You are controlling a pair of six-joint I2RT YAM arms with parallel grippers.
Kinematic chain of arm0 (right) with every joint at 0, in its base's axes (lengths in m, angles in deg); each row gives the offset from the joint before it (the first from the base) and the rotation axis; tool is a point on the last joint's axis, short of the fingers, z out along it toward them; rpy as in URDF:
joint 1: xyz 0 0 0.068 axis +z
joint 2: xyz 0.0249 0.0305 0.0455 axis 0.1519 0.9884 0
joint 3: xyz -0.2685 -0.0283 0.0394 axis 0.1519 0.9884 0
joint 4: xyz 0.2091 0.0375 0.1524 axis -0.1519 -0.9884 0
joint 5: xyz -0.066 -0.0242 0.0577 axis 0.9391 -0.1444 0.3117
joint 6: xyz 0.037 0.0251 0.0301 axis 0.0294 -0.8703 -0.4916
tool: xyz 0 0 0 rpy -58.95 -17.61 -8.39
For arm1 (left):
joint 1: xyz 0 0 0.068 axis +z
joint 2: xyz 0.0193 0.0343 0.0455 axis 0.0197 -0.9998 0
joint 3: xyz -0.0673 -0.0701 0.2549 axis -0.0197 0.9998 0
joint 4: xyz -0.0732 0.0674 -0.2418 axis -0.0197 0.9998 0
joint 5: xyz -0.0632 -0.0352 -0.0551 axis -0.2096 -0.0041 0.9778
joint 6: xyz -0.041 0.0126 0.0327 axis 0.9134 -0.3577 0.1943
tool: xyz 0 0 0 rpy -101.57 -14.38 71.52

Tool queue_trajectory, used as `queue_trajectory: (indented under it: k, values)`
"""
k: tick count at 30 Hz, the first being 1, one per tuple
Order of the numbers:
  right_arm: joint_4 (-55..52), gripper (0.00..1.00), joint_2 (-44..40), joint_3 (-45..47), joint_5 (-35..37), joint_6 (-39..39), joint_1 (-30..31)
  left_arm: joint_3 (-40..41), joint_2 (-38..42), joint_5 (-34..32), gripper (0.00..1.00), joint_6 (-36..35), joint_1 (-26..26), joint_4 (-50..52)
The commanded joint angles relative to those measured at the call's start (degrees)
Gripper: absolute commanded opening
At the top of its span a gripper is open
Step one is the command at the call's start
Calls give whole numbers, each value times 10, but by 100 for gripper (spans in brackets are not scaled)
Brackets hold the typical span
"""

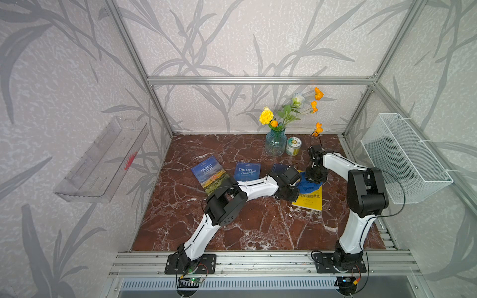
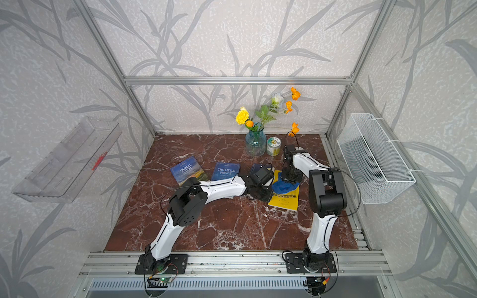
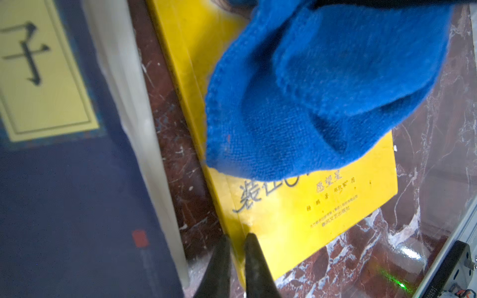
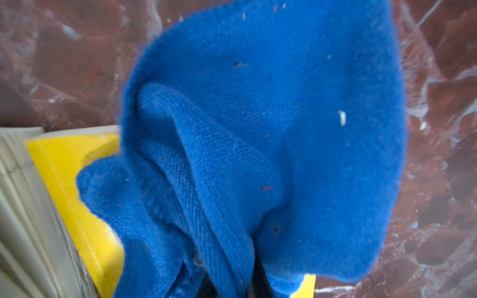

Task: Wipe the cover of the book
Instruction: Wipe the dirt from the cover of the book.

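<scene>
The yellow book (image 1: 309,201) (image 2: 285,201) lies flat on the marble table, right of centre. A crumpled blue cloth (image 1: 308,186) (image 2: 284,186) rests on the far part of its cover. My right gripper (image 1: 313,178) comes down onto the cloth and is shut on it. In the right wrist view the cloth (image 4: 284,129) hides nearly all of the jaws, with the book (image 4: 64,165) beneath. My left gripper (image 3: 238,236) is part open astride the book (image 3: 335,206) at its spine edge near a corner, just clear of the cloth (image 3: 322,90).
A dark blue book (image 1: 280,169) (image 3: 64,193) lies beside the yellow one, under my left wrist. Two more books (image 1: 247,171) (image 1: 210,174) lie to the left. A vase of flowers (image 1: 275,143) and a can (image 1: 293,146) stand at the back. A wire basket (image 1: 405,157) hangs on the right wall.
</scene>
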State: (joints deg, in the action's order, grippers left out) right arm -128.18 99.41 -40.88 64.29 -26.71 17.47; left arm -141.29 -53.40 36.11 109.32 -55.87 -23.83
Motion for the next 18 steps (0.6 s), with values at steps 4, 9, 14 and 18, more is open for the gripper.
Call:
queue_trajectory:
  k: [4,9,14,18]
  values:
    - [16,7,-98,218,-31,-27,34,24,-17,-5,13,-6,-6,75]
    - [30,8,-164,258,-25,-33,27,22,-21,-2,13,-4,-6,73]
    - [13,8,-71,144,-39,-8,-26,21,-21,-8,13,-6,-6,77]
    - [-37,7,34,14,-12,5,-41,23,-22,-8,13,-5,-6,74]
